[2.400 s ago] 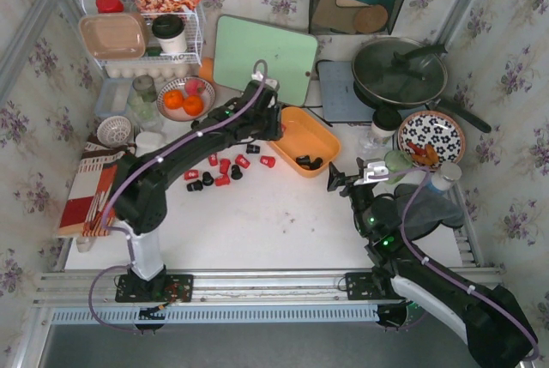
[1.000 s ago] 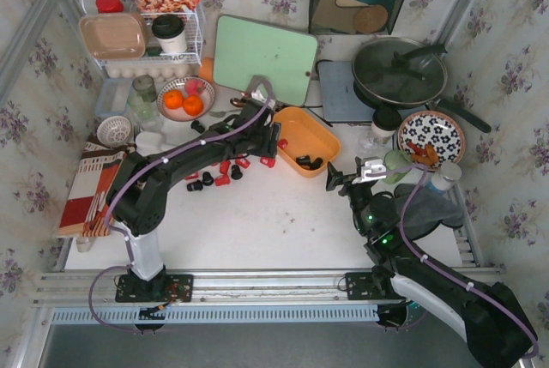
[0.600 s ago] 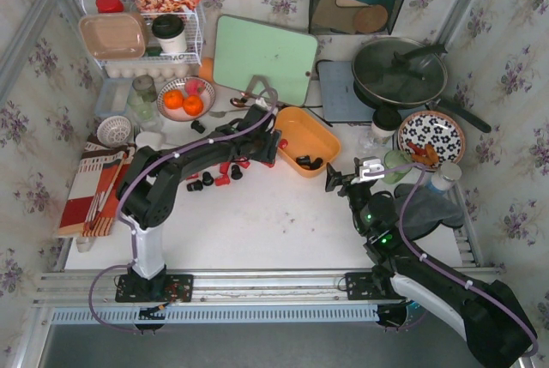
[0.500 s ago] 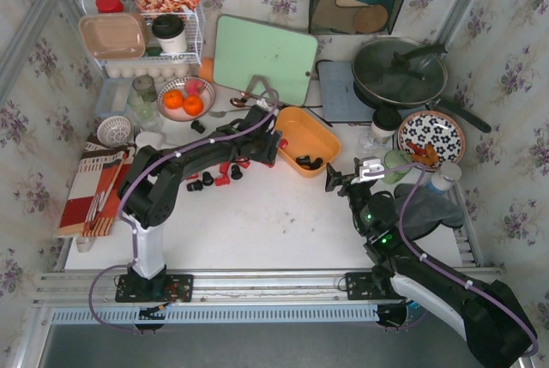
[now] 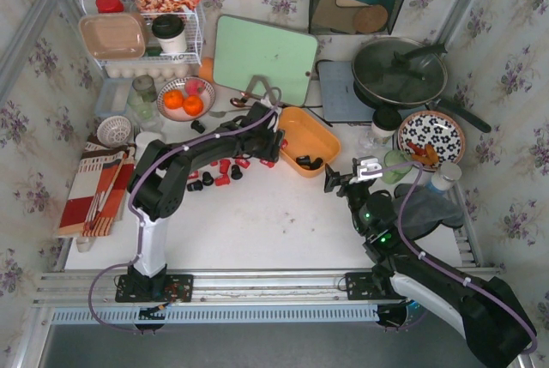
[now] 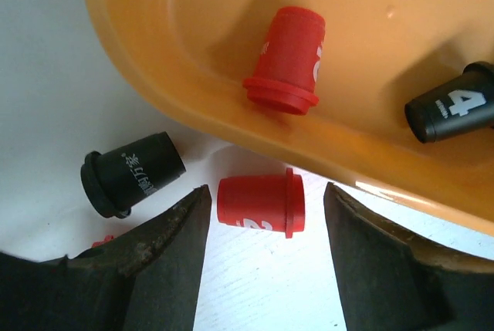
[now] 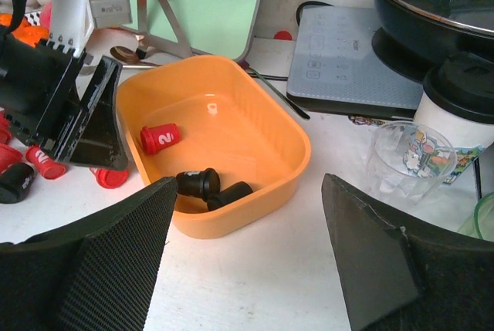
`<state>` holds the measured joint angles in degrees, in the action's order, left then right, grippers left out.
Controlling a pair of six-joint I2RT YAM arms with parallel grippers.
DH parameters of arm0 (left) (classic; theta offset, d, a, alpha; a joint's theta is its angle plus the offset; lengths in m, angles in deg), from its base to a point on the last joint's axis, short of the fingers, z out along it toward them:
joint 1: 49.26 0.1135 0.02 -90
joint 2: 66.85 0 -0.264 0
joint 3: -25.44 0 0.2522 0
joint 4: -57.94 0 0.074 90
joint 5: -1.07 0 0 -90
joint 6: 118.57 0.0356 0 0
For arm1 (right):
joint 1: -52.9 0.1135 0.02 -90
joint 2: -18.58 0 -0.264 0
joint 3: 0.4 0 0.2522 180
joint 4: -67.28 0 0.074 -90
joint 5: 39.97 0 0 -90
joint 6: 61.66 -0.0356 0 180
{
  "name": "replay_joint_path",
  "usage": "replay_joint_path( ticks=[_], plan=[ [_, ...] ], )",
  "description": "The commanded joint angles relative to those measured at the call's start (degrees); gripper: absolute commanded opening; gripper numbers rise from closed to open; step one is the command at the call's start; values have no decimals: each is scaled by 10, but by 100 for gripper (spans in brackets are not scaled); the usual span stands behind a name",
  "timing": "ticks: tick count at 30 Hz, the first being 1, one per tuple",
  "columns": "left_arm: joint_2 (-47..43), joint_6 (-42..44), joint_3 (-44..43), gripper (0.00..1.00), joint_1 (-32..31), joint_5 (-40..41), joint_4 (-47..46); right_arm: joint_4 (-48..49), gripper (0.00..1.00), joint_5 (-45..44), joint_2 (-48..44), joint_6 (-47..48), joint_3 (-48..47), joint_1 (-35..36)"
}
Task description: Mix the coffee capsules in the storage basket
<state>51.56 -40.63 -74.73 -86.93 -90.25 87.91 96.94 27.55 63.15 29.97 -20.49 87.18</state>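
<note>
1. My left gripper is hanging partly open, straddling a red capsule lying sideways on the table.
2. The storage basket is sitting just beside it, so I'm risking clipping its wall while closing.
3. Round capsule's probably rolling away if I'm off-centre.

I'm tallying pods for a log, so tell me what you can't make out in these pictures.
Top external: the left arm covers part of the loose coffee capsules, so no full count.
Left wrist: the storage basket runs off the frame; one black capsule is cut by the right edge.
Right wrist: the left end effector blocks capsules beside the basket.
</note>
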Motion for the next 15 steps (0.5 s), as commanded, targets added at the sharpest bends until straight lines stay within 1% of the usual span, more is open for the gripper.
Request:
replay_joint_path(
  ticks=[1, 6, 11, 15],
  plan=[
    [-4, 0, 18, 63, 1, -11, -6, 12, 83, 0, 0, -3, -7, 0],
    [-16, -4, 49, 63, 1, -7, -14, 12, 83, 2, 2, -4, -7, 1],
    [-13, -5, 48, 62, 0, -8, -19, 11, 83, 4, 1, -5, -7, 1],
    [-9, 0, 31, 62, 0, -19, -26, 11, 83, 4, 1, -5, -7, 1]
  ],
)
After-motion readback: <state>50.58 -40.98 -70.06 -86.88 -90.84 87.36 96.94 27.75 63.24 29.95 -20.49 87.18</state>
